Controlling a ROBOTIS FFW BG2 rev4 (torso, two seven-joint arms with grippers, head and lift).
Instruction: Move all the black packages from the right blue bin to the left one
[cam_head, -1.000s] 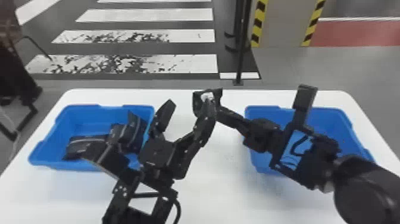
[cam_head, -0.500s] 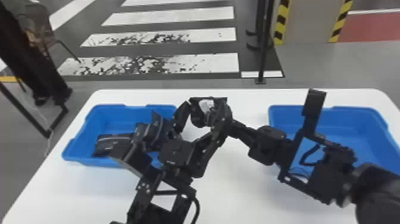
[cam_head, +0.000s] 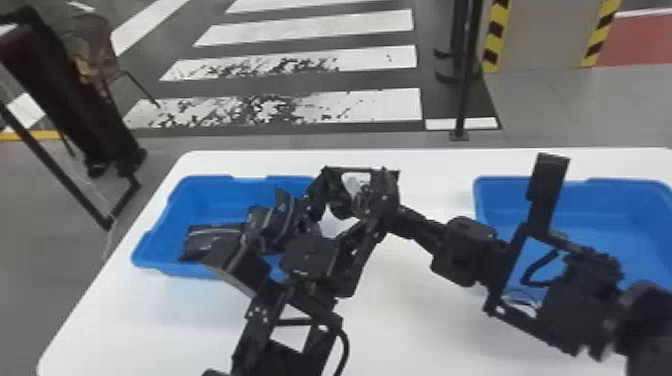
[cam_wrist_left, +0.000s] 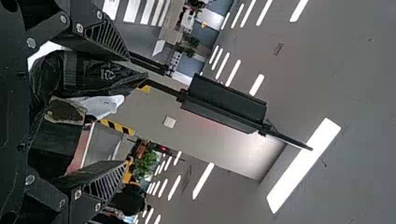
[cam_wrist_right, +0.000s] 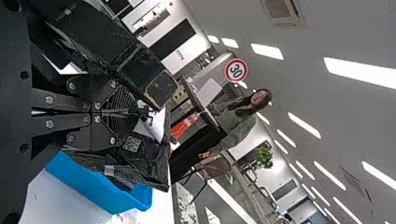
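Note:
In the head view my left gripper (cam_head: 354, 197) is above the table between the bins. The right gripper (cam_head: 410, 220) reaches it from the right, its tips hidden. My left gripper (cam_wrist_left: 100, 114) stands open in its wrist view, a black package (cam_wrist_left: 88, 77) between its spread fingers. Seen from the right wrist, my right gripper (cam_wrist_right: 135, 112) is shut on the edge of that black package (cam_wrist_right: 140, 161), which has a white patch. One left finger crosses close beside it. Several black packages (cam_head: 207, 242) lie in the left blue bin (cam_head: 195, 195), partly behind the left arm.
The right blue bin (cam_head: 620, 192) stands under and behind the right arm. Both bins are on a white table (cam_head: 425, 320). A black pole (cam_head: 465, 90) rises from the floor behind the table.
The head view has turned left, so the table sits farther right in it. Relative to the bins, my right gripper has moved left, in closer to the left gripper's fingers.

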